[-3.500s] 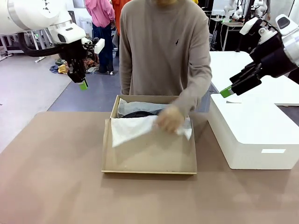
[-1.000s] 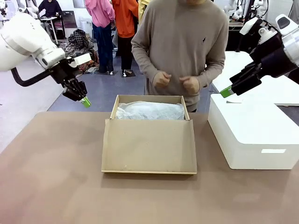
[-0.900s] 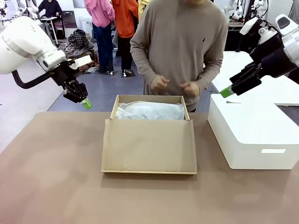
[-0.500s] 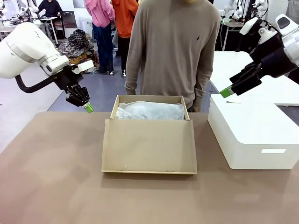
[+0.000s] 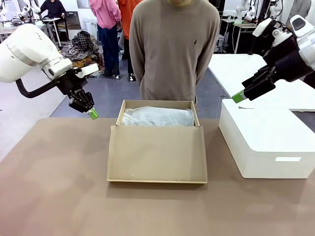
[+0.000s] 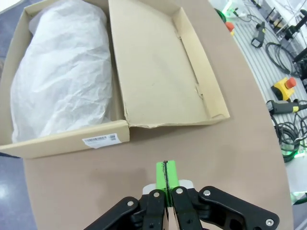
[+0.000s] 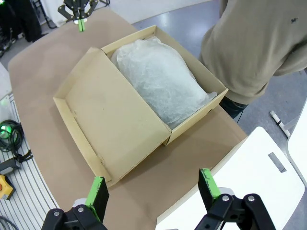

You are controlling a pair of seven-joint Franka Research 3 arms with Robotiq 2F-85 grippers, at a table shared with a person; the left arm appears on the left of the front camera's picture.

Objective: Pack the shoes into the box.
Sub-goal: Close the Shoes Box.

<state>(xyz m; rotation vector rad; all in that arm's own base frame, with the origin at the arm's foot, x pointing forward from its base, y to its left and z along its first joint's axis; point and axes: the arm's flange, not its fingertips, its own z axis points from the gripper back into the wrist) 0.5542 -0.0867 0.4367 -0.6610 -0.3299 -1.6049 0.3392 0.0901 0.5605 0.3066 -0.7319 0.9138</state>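
Observation:
The tan shoebox (image 5: 119, 113) lies mid-table with its lid (image 5: 156, 152) folded flat toward me. White tissue paper (image 5: 157, 117) fills it, and the shoes are hidden under that. My left gripper (image 5: 92, 114) hangs shut and empty just off the box's far left corner. In the left wrist view its gripper (image 6: 166, 175) has the pads pressed together above bare table, facing the box wall (image 6: 57, 142). My right gripper (image 5: 238, 97) hovers open, high at the right. In the right wrist view that gripper (image 7: 153, 189) looks down on the tissue (image 7: 160, 79) and lid (image 7: 115, 115).
A large white box (image 5: 266, 142) stands on the table's right side, under my right gripper. A person in a grey-brown sweater (image 5: 172, 49) stands at the far edge behind the shoebox, arms behind the back. Bare brown tabletop (image 5: 59, 187) surrounds the box in front and to the left.
The person let go of the tissue, drew both hands back and put them behind the back. My left gripper came down and rightward toward the box's far left corner. The right arm stayed still.

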